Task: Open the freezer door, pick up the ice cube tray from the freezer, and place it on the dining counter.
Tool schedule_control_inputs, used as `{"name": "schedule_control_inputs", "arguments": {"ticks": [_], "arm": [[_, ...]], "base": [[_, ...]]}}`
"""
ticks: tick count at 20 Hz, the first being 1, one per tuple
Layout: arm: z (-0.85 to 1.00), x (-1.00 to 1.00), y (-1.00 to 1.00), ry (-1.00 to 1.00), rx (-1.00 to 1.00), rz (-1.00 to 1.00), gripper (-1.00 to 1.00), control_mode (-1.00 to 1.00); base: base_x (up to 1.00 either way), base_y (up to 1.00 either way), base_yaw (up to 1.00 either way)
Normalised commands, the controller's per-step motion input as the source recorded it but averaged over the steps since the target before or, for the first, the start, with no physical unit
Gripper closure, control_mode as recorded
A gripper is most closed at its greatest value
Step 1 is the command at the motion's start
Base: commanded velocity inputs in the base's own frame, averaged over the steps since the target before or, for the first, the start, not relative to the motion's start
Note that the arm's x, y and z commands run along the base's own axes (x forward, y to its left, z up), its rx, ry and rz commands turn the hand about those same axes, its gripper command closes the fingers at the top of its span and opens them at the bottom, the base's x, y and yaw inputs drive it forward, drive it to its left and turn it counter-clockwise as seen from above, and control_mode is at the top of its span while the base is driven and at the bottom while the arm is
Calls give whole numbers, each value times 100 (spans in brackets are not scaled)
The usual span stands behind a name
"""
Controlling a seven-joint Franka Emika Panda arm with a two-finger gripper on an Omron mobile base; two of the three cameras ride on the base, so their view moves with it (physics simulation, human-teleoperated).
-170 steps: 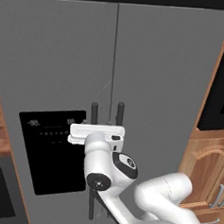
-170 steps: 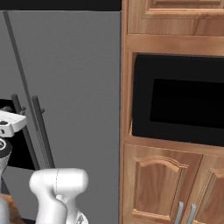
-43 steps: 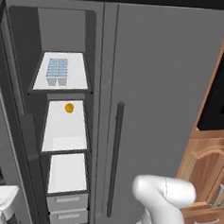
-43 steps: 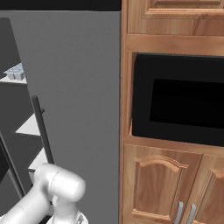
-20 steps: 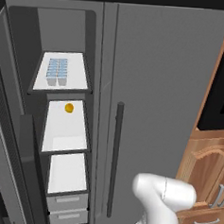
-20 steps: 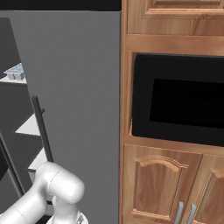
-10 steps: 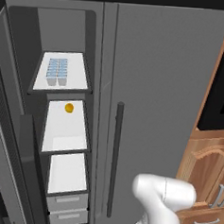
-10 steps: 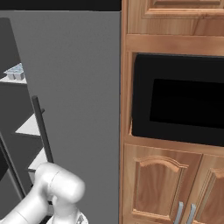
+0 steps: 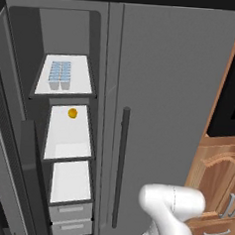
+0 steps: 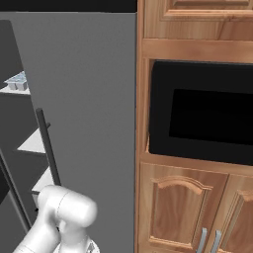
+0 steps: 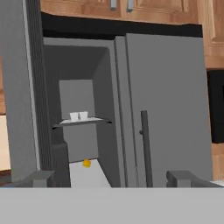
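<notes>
Room: a kitchen wall with a tall grey fridge and, to its right, wood cabinets [image 10: 183, 212] around a black built-in oven [image 10: 202, 116].
Freezer door: the freezer door [image 11: 19, 87] is swung wide open to the left, seen edge-on at the left of the left base view and of the hand view.
Freezer: the freezer [image 9: 68, 136] stands open, a narrow grey compartment with white shelves and two drawers [image 9: 71, 219] at the bottom.
Ice cube tray: the ice cube tray [image 9: 59, 75] sits on the top shelf [image 9: 47, 87], towards the front; from the hand view its pale cells show just above the shelf edge.
Other item: a small orange ball [image 9: 72, 113] lies on the next shelf down.
Other door: the plain grey door [image 9: 176, 94] on the right is closed, with its dark bar handle [image 9: 120, 167] upright.
End effector: the end effector [image 11: 112, 178] faces the open freezer from well back, its tips spread wide apart and holding nothing.
</notes>
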Motion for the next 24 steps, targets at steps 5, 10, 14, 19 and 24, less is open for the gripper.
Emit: {"name": "schedule_control_inputs", "arguments": {"ticks": [5, 10, 14, 19, 24], "arm": [[14, 45, -59, 0, 8, 8, -100, -100], [14, 63, -56, 0, 9, 10, -100, -100], [13, 74, -49, 0, 9, 12, -100, -100], [5, 79, -24, 0, 7, 17, -100, -100], [0, 90, -8, 0, 4, 25, -100, -100]], "base": [[0, 0, 0], [0, 0, 0], [0, 0, 0], [0, 0, 0], [0, 0, 0]]}}
